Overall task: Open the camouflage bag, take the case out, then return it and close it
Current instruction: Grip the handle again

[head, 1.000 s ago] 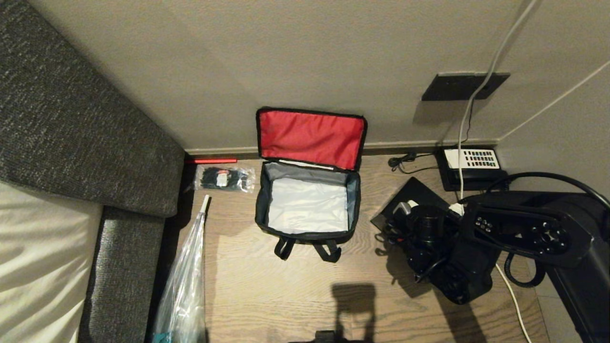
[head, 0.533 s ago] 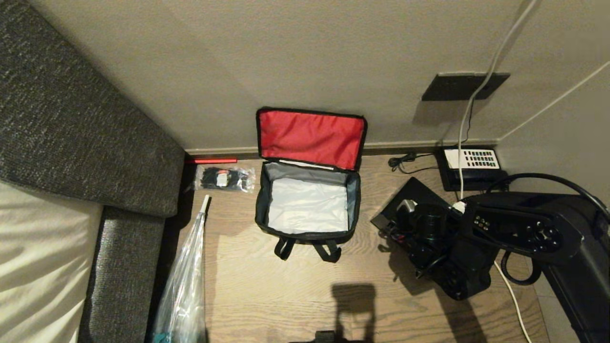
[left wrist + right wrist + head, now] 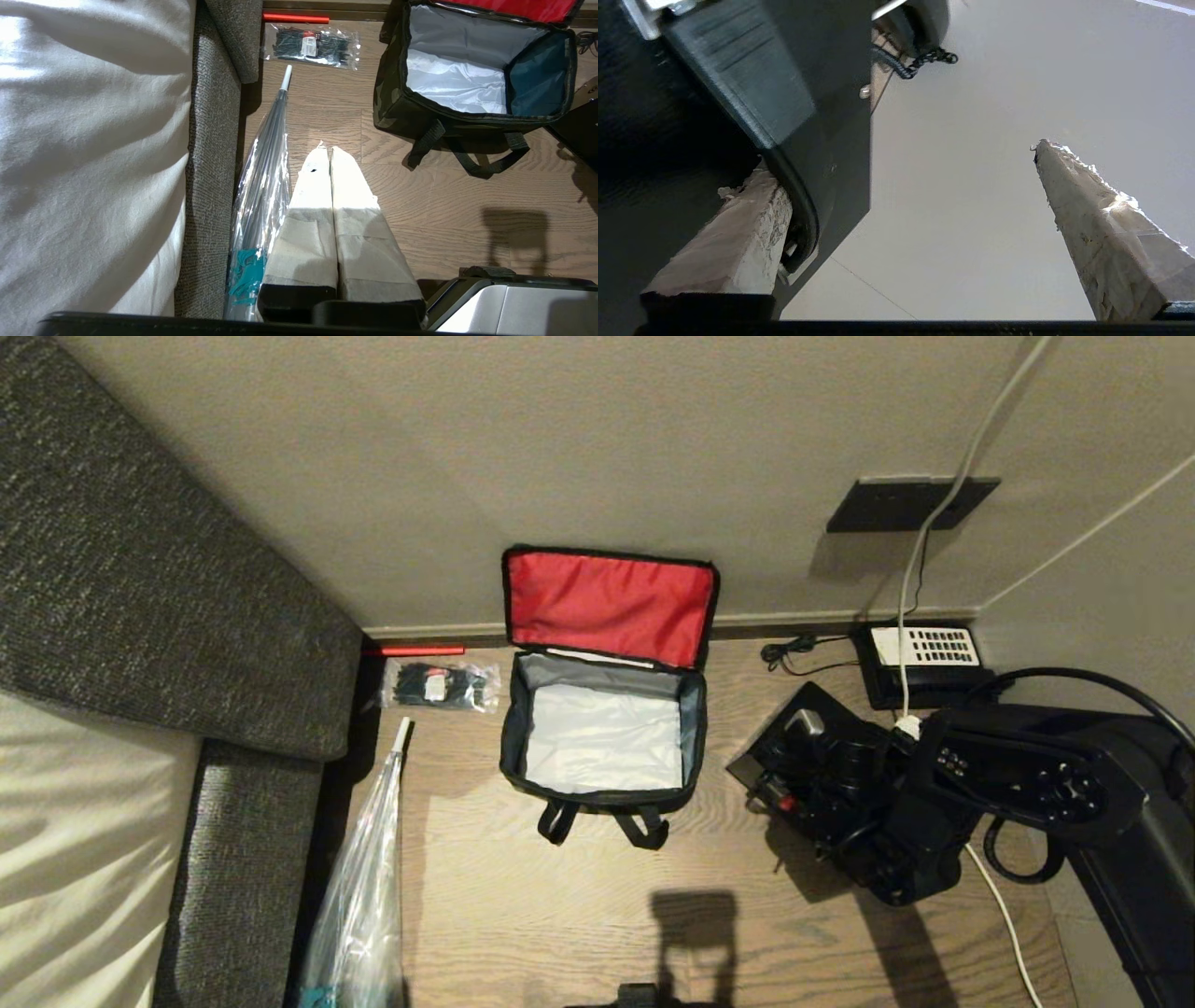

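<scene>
One camouflage bag (image 3: 602, 747) open, one case (image 3: 794, 728) beside, right gripper (image 3: 896, 186) agape.

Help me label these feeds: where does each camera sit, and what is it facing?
Head: looks down on the open camouflage bag with red lid lining; right arm beside it.
Left wrist: behind shut taped fingers, facing the wooden floor.
Right wrist: open fingers near the flat black case.
Head and left wrist share the bag.
</scene>
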Tool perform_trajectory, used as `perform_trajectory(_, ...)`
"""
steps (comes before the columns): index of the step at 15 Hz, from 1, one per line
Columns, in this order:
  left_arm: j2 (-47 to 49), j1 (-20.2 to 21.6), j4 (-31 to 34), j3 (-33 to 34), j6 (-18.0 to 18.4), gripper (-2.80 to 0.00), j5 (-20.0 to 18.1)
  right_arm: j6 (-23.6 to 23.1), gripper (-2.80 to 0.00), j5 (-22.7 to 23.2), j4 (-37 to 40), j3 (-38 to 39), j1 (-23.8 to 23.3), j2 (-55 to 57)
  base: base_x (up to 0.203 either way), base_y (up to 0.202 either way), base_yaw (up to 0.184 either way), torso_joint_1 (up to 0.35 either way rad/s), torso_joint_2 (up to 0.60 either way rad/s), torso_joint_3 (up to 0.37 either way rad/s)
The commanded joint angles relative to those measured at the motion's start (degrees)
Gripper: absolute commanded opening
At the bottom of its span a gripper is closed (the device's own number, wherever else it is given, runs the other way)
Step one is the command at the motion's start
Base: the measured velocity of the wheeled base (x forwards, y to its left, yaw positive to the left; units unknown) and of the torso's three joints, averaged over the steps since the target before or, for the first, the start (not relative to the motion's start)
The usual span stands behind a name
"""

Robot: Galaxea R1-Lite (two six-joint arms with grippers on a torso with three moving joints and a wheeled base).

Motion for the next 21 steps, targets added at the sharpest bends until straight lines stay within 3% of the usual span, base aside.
perform_trajectory(1, -0.1, 0.0, 0.1, 0.2, -0.1, -2.8, 0.0, -0.5, 0.0, -0.4, -0.7, 0.5, -0.6, -0.8, 0.0, 0.0, 0.0, 0.0, 0.0, 0.0)
perform_trajectory(11, -0.1, 0.0, 0.0, 0.2, -0.1, -2.8, 0.0, 0.6, 0.0, -0.4, -1.1, 0.0, -0.9, 2.6, 0.0, 0.0, 0.0, 0.0, 0.0, 0.0)
perform_trajectory(21, -0.1, 0.0, 0.0, 0.2, -0.1, -2.8, 0.0, -1.2, 0.0, -0.4, -1.1, -5.5, -3.2, 4.1, 0.0, 0.0, 0.0, 0.0, 0.0, 0.0)
